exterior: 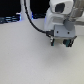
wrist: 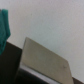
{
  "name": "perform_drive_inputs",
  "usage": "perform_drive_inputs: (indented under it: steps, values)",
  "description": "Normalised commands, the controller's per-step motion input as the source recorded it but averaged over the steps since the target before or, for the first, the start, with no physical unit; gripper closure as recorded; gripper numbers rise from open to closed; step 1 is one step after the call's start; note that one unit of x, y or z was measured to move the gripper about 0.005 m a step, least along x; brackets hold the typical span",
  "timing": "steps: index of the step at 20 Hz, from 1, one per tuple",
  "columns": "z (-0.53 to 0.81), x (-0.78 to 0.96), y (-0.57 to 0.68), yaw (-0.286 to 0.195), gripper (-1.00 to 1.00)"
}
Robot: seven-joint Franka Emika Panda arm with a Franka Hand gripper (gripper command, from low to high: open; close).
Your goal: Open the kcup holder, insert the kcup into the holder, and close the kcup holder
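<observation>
In the exterior view my gripper hangs low over the table at the exterior view's right. A small green patch shows at its fingertips. In the wrist view a green gripper finger is blurred and very close, and no kcup shows between the fingers. Below it lies another part of the gripper, a black block with a grey rectangular panel facing the camera. In the exterior view no kcup holder shows.
The white tabletop spreads across the exterior view's left and front. Dark objects stand along the back edge at the exterior view's left. A black cable loops from the arm.
</observation>
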Motion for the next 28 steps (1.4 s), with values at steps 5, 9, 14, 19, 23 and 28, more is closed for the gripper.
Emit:
perform_drive_inputs:
  steps: [5, 9, 14, 19, 23, 28]
  values:
    - [0.01, -0.47, 0.43, 0.106, -1.0]
    - [0.03, -0.56, 0.47, 0.104, -1.0]
    - [0.04, -0.62, 0.47, 0.103, -1.0]
    - [0.03, -0.7, 0.47, 0.087, -1.0]
    - [0.02, -0.78, 0.49, 0.062, -1.0]
    - [-0.01, -0.83, 0.4, 0.078, -1.0]
